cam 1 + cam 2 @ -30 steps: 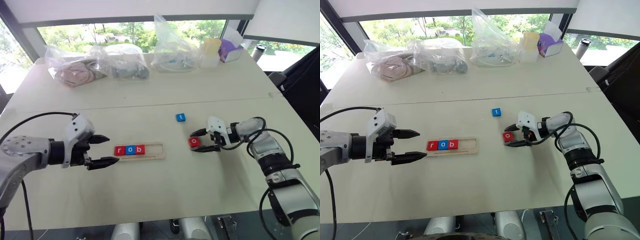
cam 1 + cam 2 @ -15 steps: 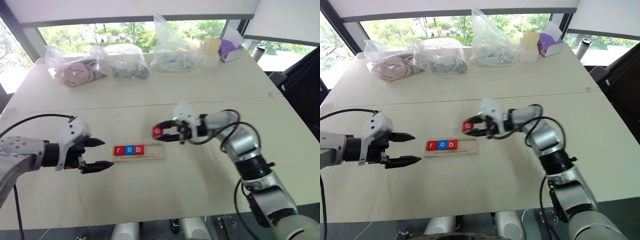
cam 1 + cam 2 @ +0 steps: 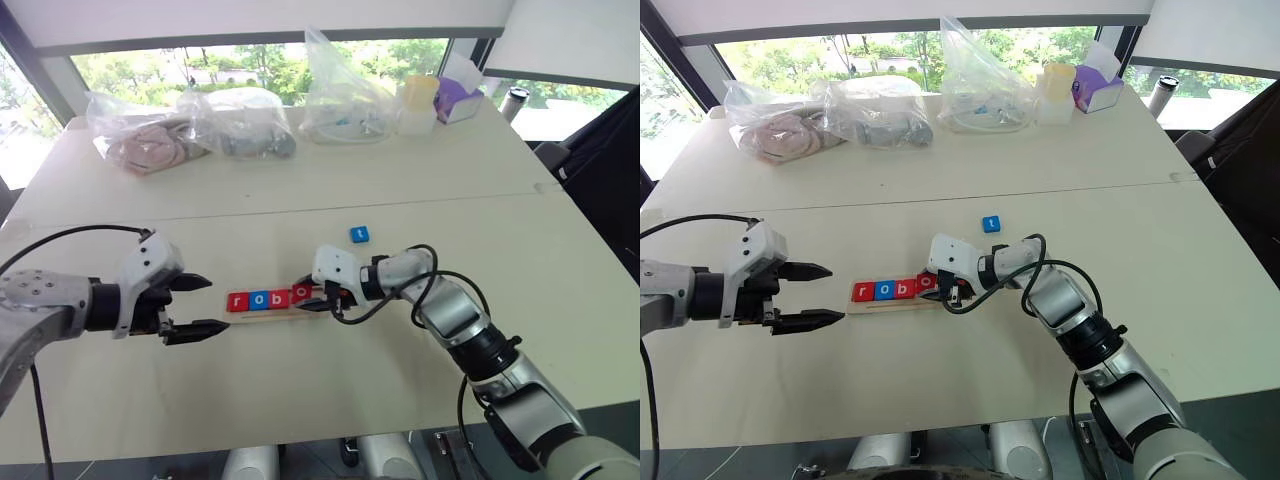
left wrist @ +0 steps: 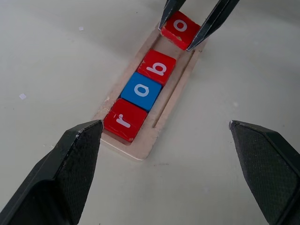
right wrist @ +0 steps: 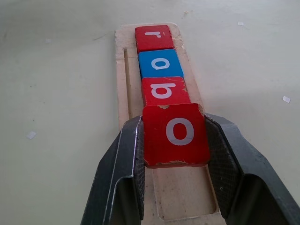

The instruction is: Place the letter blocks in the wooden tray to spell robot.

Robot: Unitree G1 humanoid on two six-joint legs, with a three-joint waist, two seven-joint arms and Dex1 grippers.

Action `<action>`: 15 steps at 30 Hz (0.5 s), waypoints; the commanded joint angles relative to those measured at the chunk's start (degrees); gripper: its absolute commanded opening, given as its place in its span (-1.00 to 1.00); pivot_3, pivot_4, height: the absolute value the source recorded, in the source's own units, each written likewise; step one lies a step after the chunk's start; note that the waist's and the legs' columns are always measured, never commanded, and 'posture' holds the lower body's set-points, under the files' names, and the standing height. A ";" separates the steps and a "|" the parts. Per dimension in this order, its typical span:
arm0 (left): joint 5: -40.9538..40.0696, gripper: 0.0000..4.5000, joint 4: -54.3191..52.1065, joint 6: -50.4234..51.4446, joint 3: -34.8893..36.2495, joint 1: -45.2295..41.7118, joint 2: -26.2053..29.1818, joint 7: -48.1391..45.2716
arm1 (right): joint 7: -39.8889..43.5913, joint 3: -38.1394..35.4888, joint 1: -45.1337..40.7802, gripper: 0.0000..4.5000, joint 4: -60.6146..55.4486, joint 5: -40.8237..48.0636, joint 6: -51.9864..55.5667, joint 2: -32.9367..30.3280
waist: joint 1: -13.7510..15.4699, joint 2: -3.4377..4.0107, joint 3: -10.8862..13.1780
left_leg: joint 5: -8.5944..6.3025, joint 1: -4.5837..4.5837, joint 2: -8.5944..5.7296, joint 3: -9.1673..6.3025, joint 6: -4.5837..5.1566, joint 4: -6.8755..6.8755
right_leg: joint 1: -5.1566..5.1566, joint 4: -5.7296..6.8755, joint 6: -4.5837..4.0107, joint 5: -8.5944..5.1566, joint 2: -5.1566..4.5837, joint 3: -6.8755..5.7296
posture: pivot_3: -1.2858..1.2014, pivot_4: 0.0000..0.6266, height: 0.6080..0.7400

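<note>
Right claw (image 5: 174,140) was clamped on the red o block (image 5: 175,133), tilted over the tray (image 3: 318,308)'s fourth slot, with a gap to the b (image 5: 165,90) at its 9 o'clock. Tray ran 9-to-3. Left claw (image 3: 200,305) gaped empty.

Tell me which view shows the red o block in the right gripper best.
The right wrist view: the red o block is close, facing the camera, clamped between the right gripper fingers over the wooden tray. The left wrist view shows it smaller, beyond the b. Both eye views show it tiny, partly hidden.
</note>
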 commanded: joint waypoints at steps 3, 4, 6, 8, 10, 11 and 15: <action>0.08 1.00 -0.44 -0.81 -0.57 -1.89 -0.38 0.75 | -0.54 -0.41 -0.53 -0.46 1.19 0.17 -1.20 1.42 | 0.02 0.00 0.00 | 0.00 -0.01 0.00 0.01 0.00 0.01 | 0.00 -0.01 0.00 0.01 -0.01 0.00 | 0.03 -0.52 1.00; 0.21 1.00 -0.24 -0.93 -0.72 -1.99 -0.38 0.75 | -0.68 -0.41 -0.60 -0.46 1.77 0.02 -1.59 1.61 | 0.01 -0.01 0.00 | 0.00 -0.01 -0.01 0.01 0.00 0.01 | 0.00 -0.01 0.00 0.01 -0.02 0.00 | 0.03 -0.52 1.00; 0.51 1.00 0.04 -1.21 -0.94 -2.09 -0.41 0.83 | -1.05 -0.22 -0.64 -0.24 2.79 -0.74 -2.78 1.65 | 0.02 0.00 0.00 | 0.00 -0.01 -0.01 0.01 0.00 0.01 | 0.00 -0.01 0.00 0.01 -0.02 0.00 | 0.03 -0.52 1.00; 0.61 1.00 0.17 -1.35 -0.93 -2.19 -0.48 1.01 | -0.84 -0.22 -0.54 0.18 2.62 -0.79 -3.32 1.63 | 0.01 0.00 0.00 | 0.00 -0.01 -0.01 0.01 0.00 0.01 | 0.00 -0.01 0.00 0.01 -0.02 0.00 | 0.03 -0.52 1.00; 0.66 1.00 0.36 -1.52 -0.95 -2.32 -0.49 1.09 | -1.05 -0.39 -0.56 0.63 2.25 -0.97 -3.54 1.76 | -0.01 0.00 0.00 | 0.00 -0.01 0.00 0.01 0.00 0.01 | 0.00 -0.01 0.00 0.01 -0.02 0.00 | 0.03 -0.52 1.00; 0.70 1.00 0.48 -1.58 -1.00 -2.41 -0.51 1.13 | -1.69 -0.48 -0.71 0.87 2.50 -1.46 -4.11 1.89 | -0.01 0.00 0.00 | 0.00 -0.01 0.00 0.01 0.00 0.01 | 0.00 -0.01 0.00 0.01 -0.01 0.00 | 0.03 -0.52 1.00; 0.85 1.00 0.61 -1.72 -1.13 -2.59 -0.60 1.32 | -1.98 -1.12 -1.11 0.99 2.66 -2.27 -6.12 1.35 | 0.01 -0.01 0.00 | 0.00 -0.01 -0.01 0.01 0.00 0.01 | 0.00 -0.01 0.00 0.01 -0.01 0.00 | 0.03 -0.52 1.00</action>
